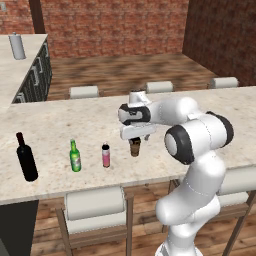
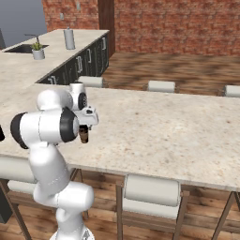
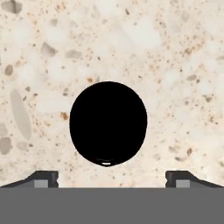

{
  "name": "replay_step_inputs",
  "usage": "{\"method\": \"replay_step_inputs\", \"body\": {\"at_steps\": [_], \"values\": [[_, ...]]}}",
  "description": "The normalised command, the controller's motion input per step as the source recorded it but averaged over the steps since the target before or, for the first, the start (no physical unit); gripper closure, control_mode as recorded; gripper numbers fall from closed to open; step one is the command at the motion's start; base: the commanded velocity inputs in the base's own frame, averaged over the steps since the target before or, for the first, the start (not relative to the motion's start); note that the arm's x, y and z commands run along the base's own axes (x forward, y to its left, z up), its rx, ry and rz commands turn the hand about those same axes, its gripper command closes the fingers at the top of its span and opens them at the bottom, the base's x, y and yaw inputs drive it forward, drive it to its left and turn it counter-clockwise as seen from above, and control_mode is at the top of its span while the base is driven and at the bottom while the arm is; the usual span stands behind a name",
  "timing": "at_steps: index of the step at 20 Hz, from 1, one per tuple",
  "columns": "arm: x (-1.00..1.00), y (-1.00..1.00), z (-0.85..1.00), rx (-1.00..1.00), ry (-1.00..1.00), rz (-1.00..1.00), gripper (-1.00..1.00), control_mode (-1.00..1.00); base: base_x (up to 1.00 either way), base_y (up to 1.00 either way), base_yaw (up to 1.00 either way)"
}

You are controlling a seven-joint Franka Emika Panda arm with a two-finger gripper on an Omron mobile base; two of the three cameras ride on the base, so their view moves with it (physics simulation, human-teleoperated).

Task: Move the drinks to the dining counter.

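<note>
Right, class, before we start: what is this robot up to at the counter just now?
The white arm's gripper hangs straight above a short brown cup standing on the dining counter, its fingertips spread wide and clear of the cup. To the cup's left along the same counter stand a pink bottle, a green bottle and a black wine bottle. All four drinks are upright on it.

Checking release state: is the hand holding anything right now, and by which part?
Nothing is held. The hand is open above the brown cup, its fingertips spread wide of the rim and clear of it. The cup stands on the dining counter.
</note>
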Motion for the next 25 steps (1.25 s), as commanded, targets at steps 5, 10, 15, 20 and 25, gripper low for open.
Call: {"method": "replay_step_inputs", "body": {"at_steps": [5,10,15,20,25], "values": [[-0.92,-0.29,0.50,0.00,-0.03,-0.01,-1.00,-1.00,0.00,0.00,0.00],[-0.99,-0.20,0.62,0.00,-0.09,-0.01,-1.00,-1.00,0.00,0.00,0.00],[-1.00,-0.03,0.62,0.00,-0.15,-0.01,-1.00,-1.00,0.00,0.00,0.00],[-1.00,-0.33,0.45,0.03,-0.22,0.00,-1.00,-1.00,0.00,0.00,0.00],[-0.71,-0.56,0.06,0.14,-0.25,0.00,-1.00,-1.00,0.00,0.00,0.00]]}}
